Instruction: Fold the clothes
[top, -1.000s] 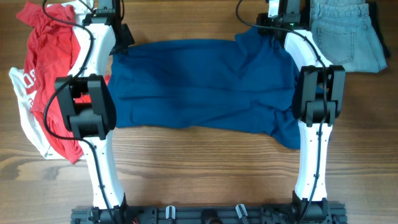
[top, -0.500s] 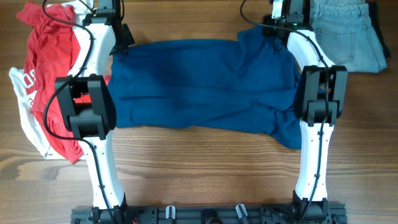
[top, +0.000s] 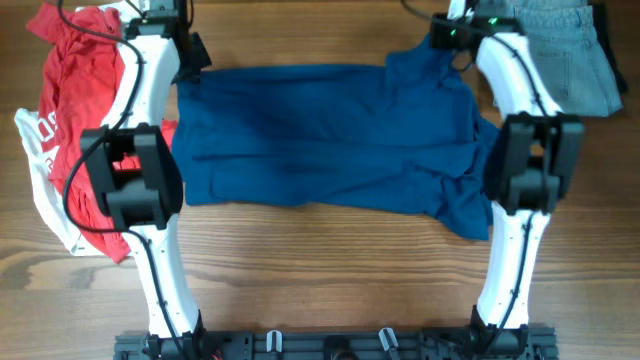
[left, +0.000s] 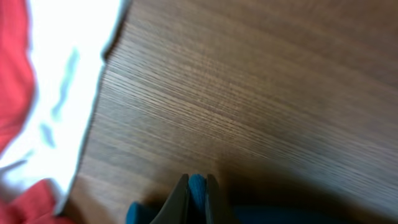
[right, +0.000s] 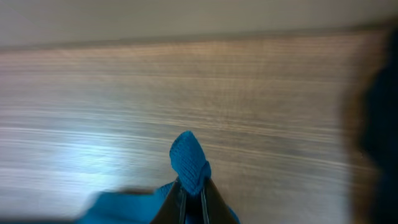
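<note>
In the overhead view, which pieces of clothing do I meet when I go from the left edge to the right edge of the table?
red shirt with white print → dark blue shirt → light blue jeans

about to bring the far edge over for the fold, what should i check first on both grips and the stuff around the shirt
1. Left gripper shut on the blue shirt at its far left corner: ok.
2. Right gripper shut on the far right corner, a nub of fabric poking past the pinch: ok.
3. Blue shirt lying smooth: not ok, creases run across it and its near right corner sags out of line.
4. Red shirt apart from the blue shirt: cannot tell, the left arm covers where they meet.
5. Jeans out of the fold path: ok, they lie beyond the right arm.
</note>
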